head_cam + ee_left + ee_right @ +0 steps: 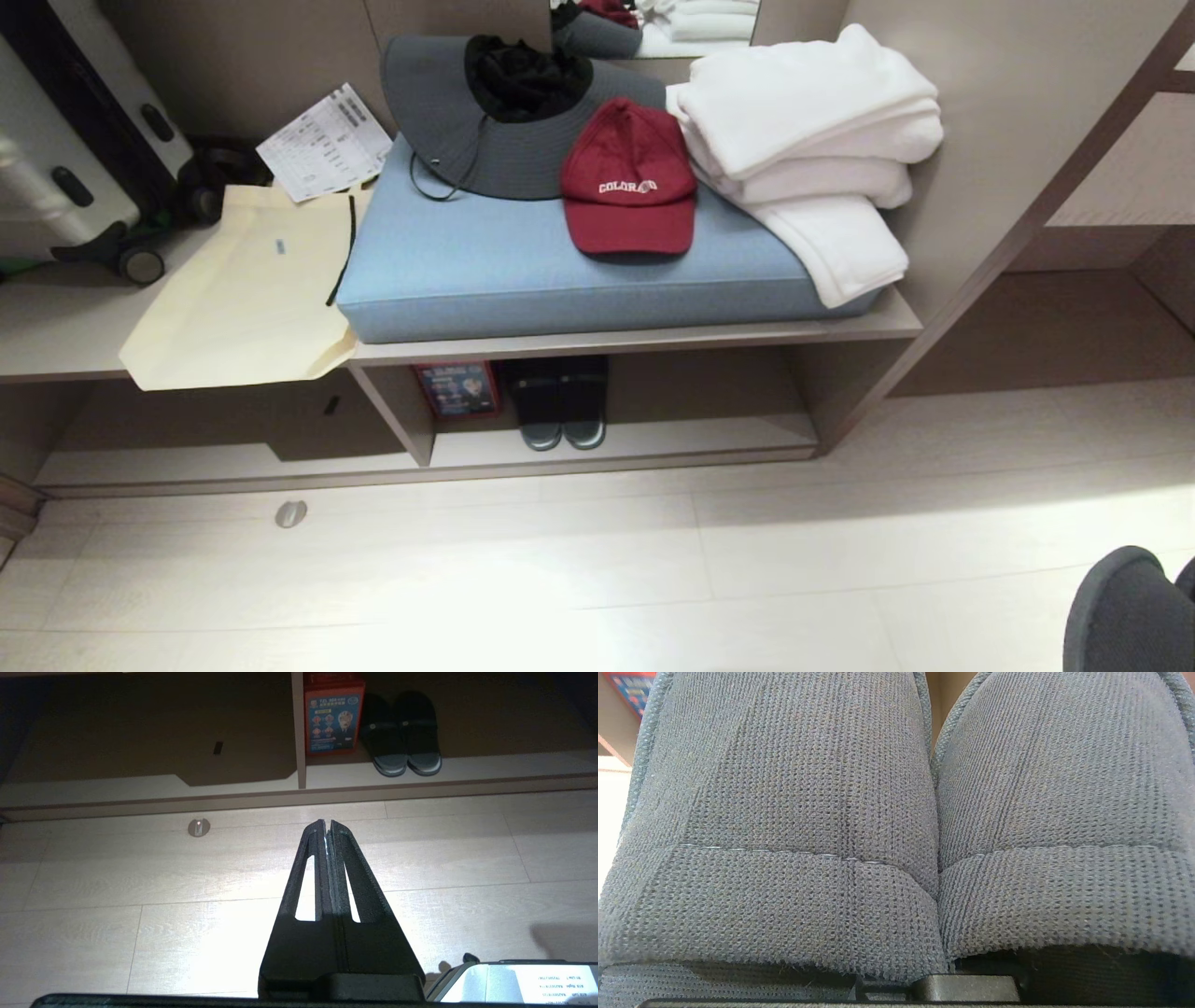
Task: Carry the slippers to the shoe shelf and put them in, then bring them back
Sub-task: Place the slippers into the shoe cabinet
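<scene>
The slippers (896,812), a dark grey knit pair with a stitched upper band, lie side by side and fill the right wrist view. They cover my right gripper's fingers; only its base block (966,987) shows beneath them. One toe of the slippers (1125,611) shows at the lower right of the head view, above the floor and well short of the shoe shelf (672,439). My left gripper (327,823) is shut and empty, held well above the floor, pointing towards the shoe shelf (504,765).
Another dark pair with pale-edged soles (563,411) stands in the cubby beside a red box (457,389) and the upright divider (397,415). On top lie a blue cushion (523,271), a red cap (627,182), a grey hat (495,121), white towels (812,131) and a cream bag (243,289). A suitcase (65,159) stands at the left.
</scene>
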